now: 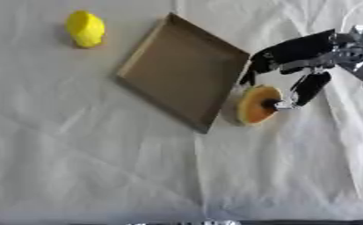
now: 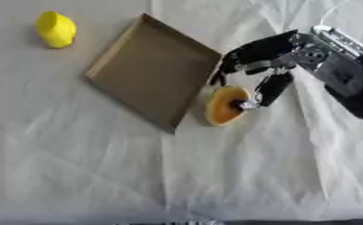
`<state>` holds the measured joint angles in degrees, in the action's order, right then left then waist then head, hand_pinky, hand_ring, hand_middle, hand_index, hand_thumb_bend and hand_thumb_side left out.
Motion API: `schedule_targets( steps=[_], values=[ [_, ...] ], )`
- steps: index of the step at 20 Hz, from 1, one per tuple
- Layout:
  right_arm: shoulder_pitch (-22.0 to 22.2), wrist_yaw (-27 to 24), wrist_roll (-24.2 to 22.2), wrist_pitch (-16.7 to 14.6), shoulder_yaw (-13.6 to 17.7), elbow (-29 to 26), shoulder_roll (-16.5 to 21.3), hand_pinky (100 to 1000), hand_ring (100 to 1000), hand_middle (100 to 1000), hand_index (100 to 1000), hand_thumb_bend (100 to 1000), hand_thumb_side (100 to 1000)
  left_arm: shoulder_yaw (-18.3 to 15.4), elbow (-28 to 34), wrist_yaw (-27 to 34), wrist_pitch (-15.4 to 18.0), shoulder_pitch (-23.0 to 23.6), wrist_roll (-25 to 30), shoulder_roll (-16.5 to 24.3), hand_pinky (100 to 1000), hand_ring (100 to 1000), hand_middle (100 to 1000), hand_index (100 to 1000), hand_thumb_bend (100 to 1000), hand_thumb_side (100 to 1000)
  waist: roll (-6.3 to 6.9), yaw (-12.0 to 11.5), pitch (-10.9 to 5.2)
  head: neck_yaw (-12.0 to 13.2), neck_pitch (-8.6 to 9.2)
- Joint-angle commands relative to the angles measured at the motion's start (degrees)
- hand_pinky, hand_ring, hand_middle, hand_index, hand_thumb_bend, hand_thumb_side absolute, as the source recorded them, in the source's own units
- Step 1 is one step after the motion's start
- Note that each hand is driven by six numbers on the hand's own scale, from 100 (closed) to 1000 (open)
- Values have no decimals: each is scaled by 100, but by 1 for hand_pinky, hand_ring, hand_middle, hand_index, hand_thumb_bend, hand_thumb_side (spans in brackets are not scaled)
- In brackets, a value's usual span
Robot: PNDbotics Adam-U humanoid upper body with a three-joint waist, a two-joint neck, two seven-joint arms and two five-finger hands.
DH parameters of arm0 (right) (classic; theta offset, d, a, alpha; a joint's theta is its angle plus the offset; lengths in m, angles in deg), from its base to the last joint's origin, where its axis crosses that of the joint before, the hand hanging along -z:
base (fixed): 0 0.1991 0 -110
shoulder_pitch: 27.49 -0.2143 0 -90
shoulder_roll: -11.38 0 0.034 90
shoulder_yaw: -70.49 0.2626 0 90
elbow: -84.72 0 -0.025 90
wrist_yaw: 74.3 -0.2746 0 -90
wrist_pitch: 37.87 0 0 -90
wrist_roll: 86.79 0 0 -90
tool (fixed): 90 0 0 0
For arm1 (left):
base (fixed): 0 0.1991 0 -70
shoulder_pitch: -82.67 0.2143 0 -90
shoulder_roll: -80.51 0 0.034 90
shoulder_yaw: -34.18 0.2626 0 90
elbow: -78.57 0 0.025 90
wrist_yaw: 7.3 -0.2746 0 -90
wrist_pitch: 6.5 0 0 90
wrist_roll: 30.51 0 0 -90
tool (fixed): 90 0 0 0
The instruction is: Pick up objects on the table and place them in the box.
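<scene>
Orange disc [image 1: 258,104] at the box's [image 1: 186,70] right edge, between your right hand's open fingers.
Your fingers [image 1: 310,88] are round it, tilted on the bench [image 1: 99,167]; a yellow fruit [image 1: 85,29] lies far left.

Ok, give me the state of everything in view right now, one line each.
Box: open, empty, askew on the cloth.
Orange round thing: tipped on edge just outside the box's right side, not yet gripped by the right hand.
Yellow object: untouched, far left of the box.
Right hand: open around the orange round thing.
Left hand: not in view.
</scene>
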<state>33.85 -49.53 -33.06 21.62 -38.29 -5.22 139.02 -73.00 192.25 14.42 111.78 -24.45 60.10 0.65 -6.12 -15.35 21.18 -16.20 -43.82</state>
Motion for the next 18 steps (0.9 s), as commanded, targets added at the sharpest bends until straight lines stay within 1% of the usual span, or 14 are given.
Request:
schedule_targets(
  steps=[1,2,3,4,5,6,7,8,9,10,11,13,15,18],
  values=[
    [-75,-106,-948,-939,55,55,107,878,704,421,709,211,510,-69,91,27,8,-53,21,92,977,963,839,910,100,663,50,3,-90,-4,-30],
    [-81,-184,-936,-942,81,69,111,870,691,418,697,227,474,-72,91,28,9,-51,20,92,977,963,839,910,100,663,53,9,-90,1,-30],
    [-88,-260,-914,-918,110,85,117,859,665,396,678,237,395,-73,91,28,10,-48,22,91,977,963,839,910,100,664,57,15,-91,5,-30],
    [-95,-343,-875,-858,138,101,121,857,657,390,670,230,371,-73,91,28,9,-44,25,89,977,963,839,909,100,664,61,21,-92,8,-30],
    [-100,-426,-834,-783,159,106,126,852,635,371,657,199,260,-73,91,27,8,-40,28,88,977,963,839,909,100,664,65,26,-94,9,-30],
    [-103,-507,-797,-695,174,102,132,850,627,365,652,193,234,-74,91,26,7,-35,31,86,977,963,839,909,100,664,69,30,-97,9,-30],
    [-104,-573,-779,-611,181,84,144,846,617,355,643,187,181,-74,91,25,6,-31,34,84,977,963,839,909,100,664,72,34,-99,6,-30],
    [-102,-624,-769,-532,190,59,159,844,613,351,639,181,196,-75,91,24,7,-29,36,82,977,963,839,909,100,664,74,36,-100,3,-30],
    [-96,-668,-755,-455,202,30,173,843,609,341,623,143,266,-76,91,23,7,-25,37,80,977,963,838,908,100,664,76,39,-101,1,-30],
    [-83,-716,-732,-379,216,-5,190,845,607,335,604,100,297,-79,91,21,7,-20,37,79,977,963,838,908,100,664,79,41,-102,1,-30],
    [-63,-776,-709,-312,226,-48,210,847,600,326,591,100,304,-81,91,20,7,-15,36,79,977,963,838,908,100,664,80,43,-102,2,-30],
    [-12,-935,-671,-199,274,-189,266,847,595,322,587,100,291,-83,91,18,9,-12,35,82,977,963,838,908,100,665,81,48,-103,5,-30],
    [53,-1114,-620,-143,394,-450,341,846,583,314,581,100,275,-85,91,13,12,-8,38,85,977,963,838,908,100,665,81,58,-100,12,-30],
    [63,-1462,-433,-45,733,-925,393,842,558,299,580,100,235,-101,91,6,23,7,25,83,977,963,838,908,100,665,86,78,-95,12,-30]
  ],
)
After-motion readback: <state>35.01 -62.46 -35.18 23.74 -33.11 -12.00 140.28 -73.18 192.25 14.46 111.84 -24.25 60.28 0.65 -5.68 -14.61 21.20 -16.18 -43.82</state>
